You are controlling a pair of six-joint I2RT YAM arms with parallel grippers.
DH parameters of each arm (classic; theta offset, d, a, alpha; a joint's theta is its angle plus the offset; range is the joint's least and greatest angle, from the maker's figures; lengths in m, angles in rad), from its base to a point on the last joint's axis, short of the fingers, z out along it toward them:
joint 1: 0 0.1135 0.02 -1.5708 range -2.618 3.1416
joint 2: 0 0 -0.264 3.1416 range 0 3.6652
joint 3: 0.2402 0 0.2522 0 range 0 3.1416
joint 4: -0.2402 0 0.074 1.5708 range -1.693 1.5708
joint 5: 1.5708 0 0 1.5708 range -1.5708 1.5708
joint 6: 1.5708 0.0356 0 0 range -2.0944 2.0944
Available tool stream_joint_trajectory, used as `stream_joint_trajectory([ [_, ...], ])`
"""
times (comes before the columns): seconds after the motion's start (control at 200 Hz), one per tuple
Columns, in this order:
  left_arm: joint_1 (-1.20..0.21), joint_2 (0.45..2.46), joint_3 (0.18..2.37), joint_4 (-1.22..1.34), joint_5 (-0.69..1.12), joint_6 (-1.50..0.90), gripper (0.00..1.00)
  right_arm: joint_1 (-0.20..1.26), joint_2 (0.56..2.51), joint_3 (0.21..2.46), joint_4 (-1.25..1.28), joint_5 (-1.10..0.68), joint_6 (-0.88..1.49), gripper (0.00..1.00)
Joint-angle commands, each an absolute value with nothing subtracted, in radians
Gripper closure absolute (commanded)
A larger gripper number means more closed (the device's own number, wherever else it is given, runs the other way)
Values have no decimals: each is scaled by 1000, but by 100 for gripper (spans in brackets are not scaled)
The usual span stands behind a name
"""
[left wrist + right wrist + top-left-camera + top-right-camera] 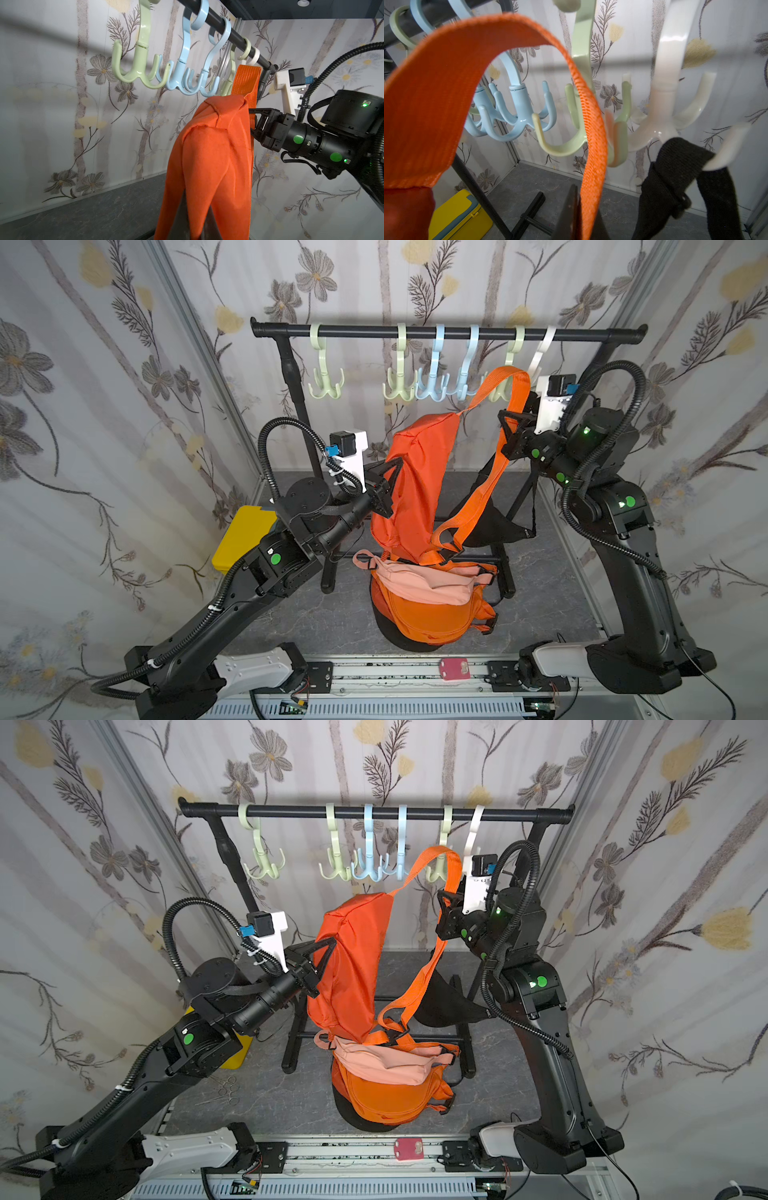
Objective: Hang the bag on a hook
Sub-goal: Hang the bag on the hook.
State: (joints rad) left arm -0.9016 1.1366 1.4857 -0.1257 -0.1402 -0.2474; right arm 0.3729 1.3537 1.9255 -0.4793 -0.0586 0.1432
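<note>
- Floral panels (pixel 83 448) wall your booth.
- Your left gripper (pixel 386 487) clamps the orange bag (pixel 419 472), raised above the tabletop (pixel 291 614).
- Your right gripper (pixel 509 431) pinches its strap (pixel 500 379), arched beside a green hook (pixel 513 348).

No readable text, no labels, brands, numbers or signs legible in any view

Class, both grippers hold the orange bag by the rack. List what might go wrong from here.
1. The strap arches beside the green hook, not clearly over a prong; released, it may slide off.
2. The right gripper sits beside the white hook carrying a black strap and may dislodge it.
3. The left gripper pinches only fabric of the orange bag; it may slip.
</note>
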Motion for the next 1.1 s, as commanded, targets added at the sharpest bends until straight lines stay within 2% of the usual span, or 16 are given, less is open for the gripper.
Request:
stream_joint_trajectory([
  [0.0,-902,1144,1483,-125,-169,-283,100,417,1360,1923,-495,78,112,100],
  [0.205,-904,1197,1536,-183,-164,-305,100,465,1386,1923,-523,201,136,100],
  [0.719,-904,1253,1612,-250,-138,-344,100,466,1335,1892,-594,298,133,100],
  [0.924,-903,1331,1682,-308,-96,-356,100,467,1379,1987,-660,331,100,100],
  [1.094,-876,1354,1710,-294,-59,-385,100,470,1531,2191,-791,303,80,100],
])
